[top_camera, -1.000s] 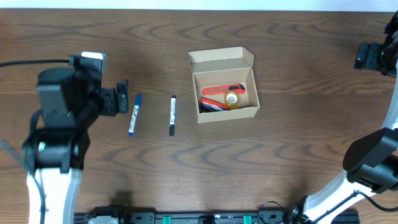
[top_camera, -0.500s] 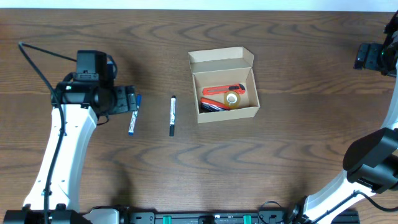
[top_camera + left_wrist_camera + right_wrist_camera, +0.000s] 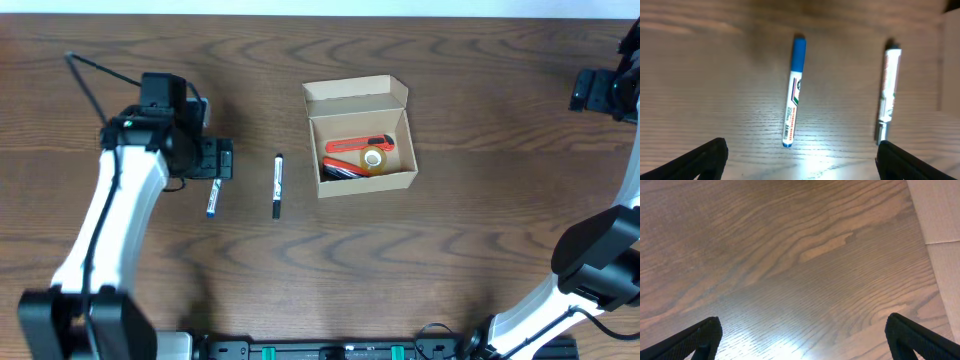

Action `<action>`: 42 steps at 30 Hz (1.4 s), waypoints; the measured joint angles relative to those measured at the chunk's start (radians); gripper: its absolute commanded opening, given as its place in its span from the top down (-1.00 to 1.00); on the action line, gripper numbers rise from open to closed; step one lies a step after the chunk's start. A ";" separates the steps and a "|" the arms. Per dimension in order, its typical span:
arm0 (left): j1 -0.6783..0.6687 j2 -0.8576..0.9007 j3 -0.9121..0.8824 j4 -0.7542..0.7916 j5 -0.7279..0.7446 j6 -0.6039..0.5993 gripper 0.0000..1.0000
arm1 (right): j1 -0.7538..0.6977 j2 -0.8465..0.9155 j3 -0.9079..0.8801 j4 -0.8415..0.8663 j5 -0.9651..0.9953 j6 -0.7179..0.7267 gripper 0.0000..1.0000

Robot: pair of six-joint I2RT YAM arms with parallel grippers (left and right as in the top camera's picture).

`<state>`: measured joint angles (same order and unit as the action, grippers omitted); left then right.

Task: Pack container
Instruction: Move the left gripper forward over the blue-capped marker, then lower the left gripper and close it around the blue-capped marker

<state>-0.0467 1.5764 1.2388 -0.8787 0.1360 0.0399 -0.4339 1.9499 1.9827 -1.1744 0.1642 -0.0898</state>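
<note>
Now the left claw (image 3: 802, 160), spread wide and empty, hangs over the blue marker (image 3: 792, 95) on the surface (image 3: 450, 250). A second ago it stood off to the marker's left, so a reach for the next thing to pack looks under way. The black-capped marker (image 3: 888, 95) lies near, untouched. The box (image 3: 368, 182) sits open mid-surface, unmoved, holding what seems a red cutter (image 3: 355, 146) and a tape roll (image 3: 373, 159). The right claw (image 3: 805, 337), also spread, waits far right as before.

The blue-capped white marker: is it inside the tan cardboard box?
No, the blue-capped marker lies on the wooden table, outside the cardboard box.
</note>
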 measured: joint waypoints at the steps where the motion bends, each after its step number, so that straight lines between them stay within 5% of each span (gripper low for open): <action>1: 0.000 0.023 0.000 0.002 0.000 0.003 -0.90 | 0.000 0.000 0.000 0.000 0.000 0.000 -0.99; 24: 0.000 0.175 0.000 0.068 0.121 0.137 -0.90 | 0.000 0.000 0.000 0.000 0.000 0.000 -0.98; 42: 0.045 0.264 0.000 0.068 0.055 0.148 -0.90 | 0.000 0.000 0.000 0.000 0.000 0.000 -0.99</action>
<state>-0.0013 1.8404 1.2388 -0.8104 0.1905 0.1879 -0.4339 1.9499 1.9827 -1.1744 0.1642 -0.0898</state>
